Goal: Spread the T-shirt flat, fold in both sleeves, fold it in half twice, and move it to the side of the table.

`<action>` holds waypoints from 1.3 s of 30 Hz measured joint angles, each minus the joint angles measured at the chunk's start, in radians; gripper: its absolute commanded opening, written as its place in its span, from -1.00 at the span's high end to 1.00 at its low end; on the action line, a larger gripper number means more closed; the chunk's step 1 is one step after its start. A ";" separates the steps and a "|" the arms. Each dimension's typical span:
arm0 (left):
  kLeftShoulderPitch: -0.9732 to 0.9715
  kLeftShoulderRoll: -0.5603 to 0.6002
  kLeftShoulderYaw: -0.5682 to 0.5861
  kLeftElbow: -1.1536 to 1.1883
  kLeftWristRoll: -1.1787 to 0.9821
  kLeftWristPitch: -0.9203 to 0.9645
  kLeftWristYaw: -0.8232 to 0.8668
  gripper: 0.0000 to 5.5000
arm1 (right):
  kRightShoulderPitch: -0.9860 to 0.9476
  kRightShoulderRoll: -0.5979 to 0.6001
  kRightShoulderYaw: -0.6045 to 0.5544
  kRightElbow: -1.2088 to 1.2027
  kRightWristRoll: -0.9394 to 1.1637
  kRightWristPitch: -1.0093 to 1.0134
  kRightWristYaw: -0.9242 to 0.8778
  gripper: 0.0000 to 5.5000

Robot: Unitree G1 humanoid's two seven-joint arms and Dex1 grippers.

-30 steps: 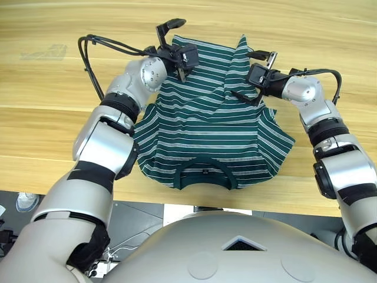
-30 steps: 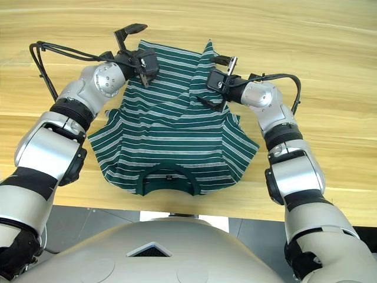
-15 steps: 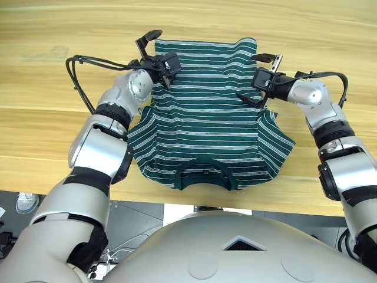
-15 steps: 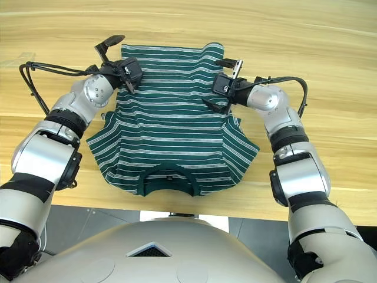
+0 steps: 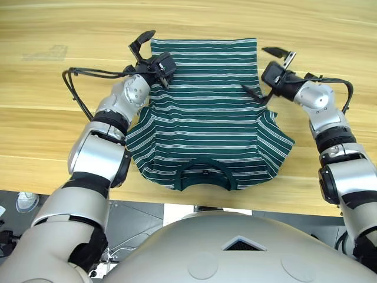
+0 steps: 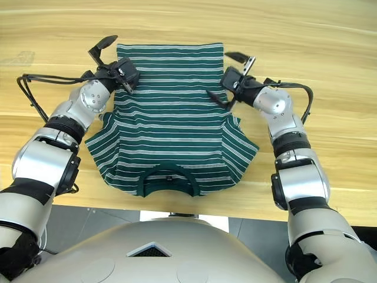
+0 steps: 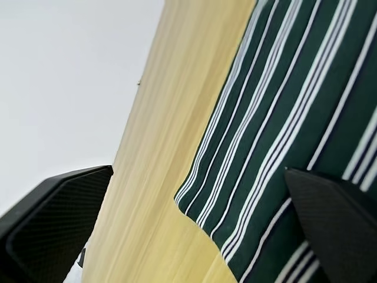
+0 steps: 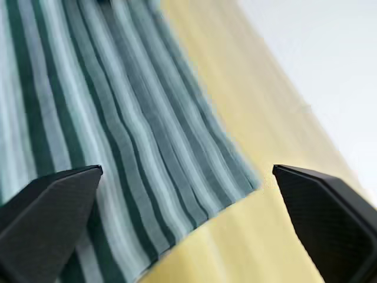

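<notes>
Spread done: T-shirt [image 5: 206, 112] flat on worktop [image 5: 53, 124]. L fingers [image 5: 143, 39], R fingers [image 5: 275, 52] wide open, empty. Sleeves [image 5: 281, 138], halvings, shift pending.

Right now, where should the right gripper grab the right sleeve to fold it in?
Take the right sleeve at its outer cuff edge, coming from the robot's right over bare table. The T-shirt lies flat and that sleeve flares past the body, so its free edge is probably easiest to pinch. The right gripper is open by the far hem.
</notes>
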 measured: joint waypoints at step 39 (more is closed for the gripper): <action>1.478 -0.168 0.518 -1.723 -1.345 0.724 -0.126 -0.96 | 0.344 -0.003 -0.378 -0.917 0.397 0.287 -0.126 -0.95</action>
